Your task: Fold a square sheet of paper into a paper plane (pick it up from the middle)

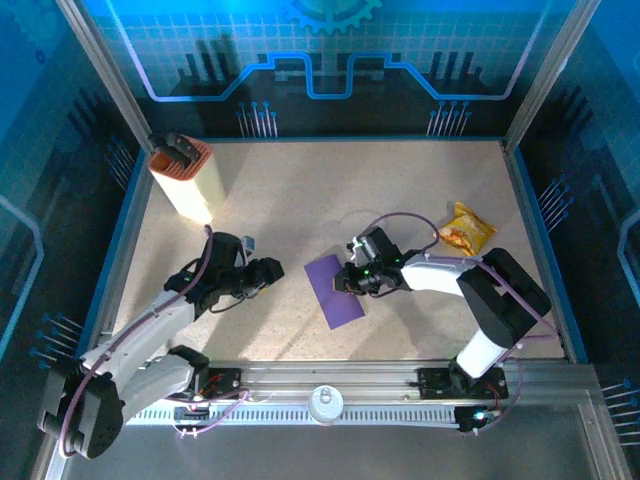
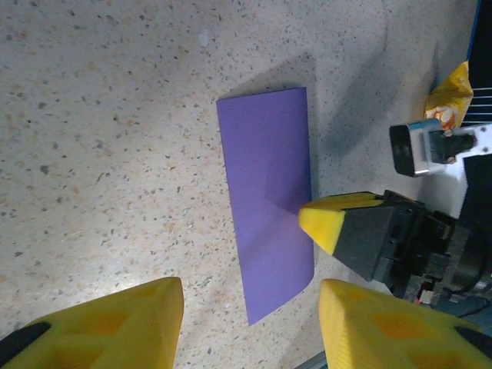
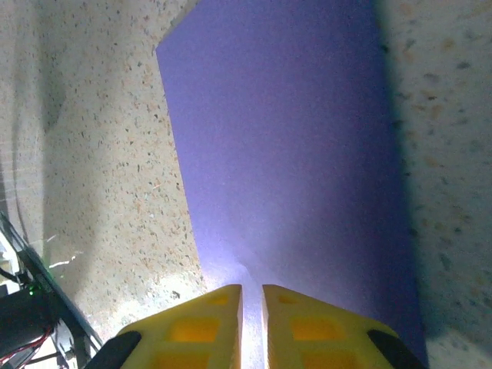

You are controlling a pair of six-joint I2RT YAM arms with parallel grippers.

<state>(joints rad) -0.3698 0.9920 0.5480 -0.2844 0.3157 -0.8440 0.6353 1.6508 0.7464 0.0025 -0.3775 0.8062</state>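
The square sheet of paper (image 1: 335,290) is purple and looks like a long rectangle, lying flat on the speckled table. In the right wrist view the paper (image 3: 292,154) lies flat beneath the nearly closed yellow fingers of my right gripper (image 3: 252,288), which is not shut on it. That gripper (image 1: 352,280) sits at the middle of the sheet's right long edge. Its yellow fingertip (image 2: 323,223) presses on the paper (image 2: 269,200) in the left wrist view. My left gripper (image 1: 270,275) hovers left of the sheet, open (image 2: 250,292), holding nothing.
A tall cream-and-orange box (image 1: 185,180) stands at the back left. A yellow-orange snack packet (image 1: 466,230) lies at the right, behind the right arm, and shows as a packet (image 2: 450,96) in the left wrist view. A metal rail (image 1: 330,385) runs along the near edge.
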